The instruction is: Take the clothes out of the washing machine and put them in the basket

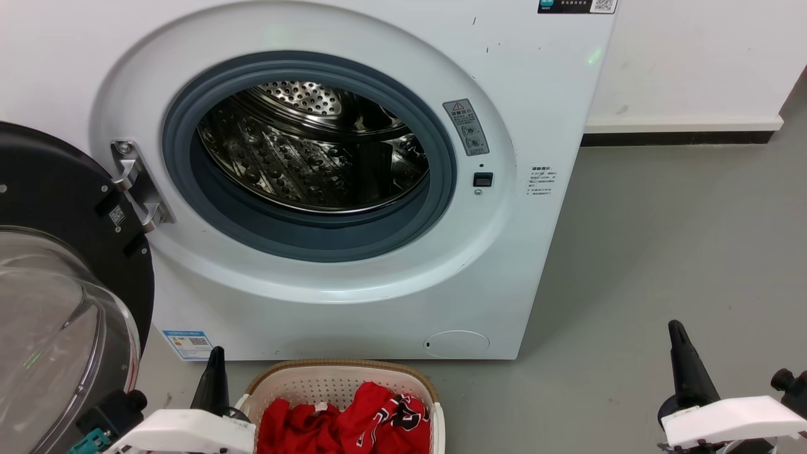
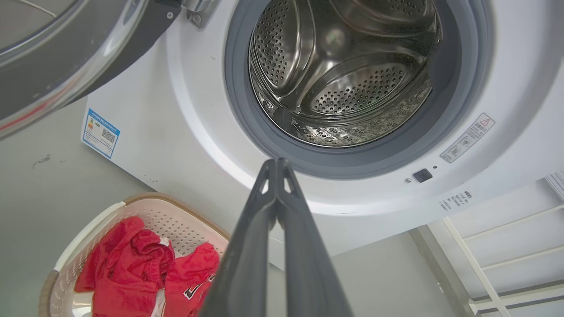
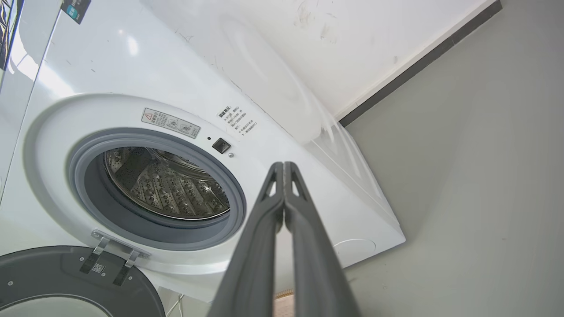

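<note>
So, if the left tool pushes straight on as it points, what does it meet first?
Probably the washing machine, at the lower grey gasket of its open porthole; depth is unclear.

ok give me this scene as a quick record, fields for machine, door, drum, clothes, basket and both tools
washing machine: white front loader, porthole uncovered
door: swung open on the robot's left
drum: no clothing visible inside
clothes: red garments, piled in the basket
basket: on the floor in front of the machine
left tool: shut, holding nothing
right tool: shut, holding nothing
</note>
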Motion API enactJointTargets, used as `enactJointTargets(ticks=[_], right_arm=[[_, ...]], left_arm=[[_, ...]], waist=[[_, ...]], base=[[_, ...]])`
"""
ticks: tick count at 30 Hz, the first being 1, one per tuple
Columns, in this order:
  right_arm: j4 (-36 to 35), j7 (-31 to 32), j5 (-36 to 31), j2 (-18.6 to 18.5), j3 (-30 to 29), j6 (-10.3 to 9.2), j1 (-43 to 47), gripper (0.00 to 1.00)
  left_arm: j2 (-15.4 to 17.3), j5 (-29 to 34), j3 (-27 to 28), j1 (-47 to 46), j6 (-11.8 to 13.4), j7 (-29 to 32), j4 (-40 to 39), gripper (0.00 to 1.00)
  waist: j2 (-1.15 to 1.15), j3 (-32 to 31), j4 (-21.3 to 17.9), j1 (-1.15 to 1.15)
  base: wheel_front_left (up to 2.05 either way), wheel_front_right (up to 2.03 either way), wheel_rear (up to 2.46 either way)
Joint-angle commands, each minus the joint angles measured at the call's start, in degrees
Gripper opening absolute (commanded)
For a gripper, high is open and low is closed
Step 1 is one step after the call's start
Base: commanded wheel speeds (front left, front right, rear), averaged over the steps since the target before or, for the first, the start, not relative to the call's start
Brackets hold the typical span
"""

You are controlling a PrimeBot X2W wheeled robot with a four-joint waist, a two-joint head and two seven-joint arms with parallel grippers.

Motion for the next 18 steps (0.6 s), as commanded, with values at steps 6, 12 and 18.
enactJointTargets(ticks=[6, 12, 18], right_arm=[[0.0, 1.3, 5.9, -0.4, -0.3, -0.01, -2.2, 0.00], [0.5, 2.5, 11.1, -0.4, -0.5, -0.02, -3.0, 0.00], [0.9, 3.5, 15.2, -0.4, -0.7, -0.02, -3.4, 0.00]], left_arm=[[0.0, -5.6, 0.7, -2.1, -1.0, 1.4, -0.2, 0.00], [-0.1, -10.7, 1.2, -2.8, -1.7, 2.6, 0.2, 0.00], [-0.2, -14.7, 1.5, -3.4, -2.2, 3.6, 0.5, 0.00]], waist=[[0.00, 0.1, 0.1, 0.00], [0.00, 0.3, 0.1, 0.00], [0.00, 0.4, 0.2, 0.00]], base=[[0.00, 0.00, 0.00], [0.00, 0.00, 0.00], [0.00, 0.00, 0.00]])
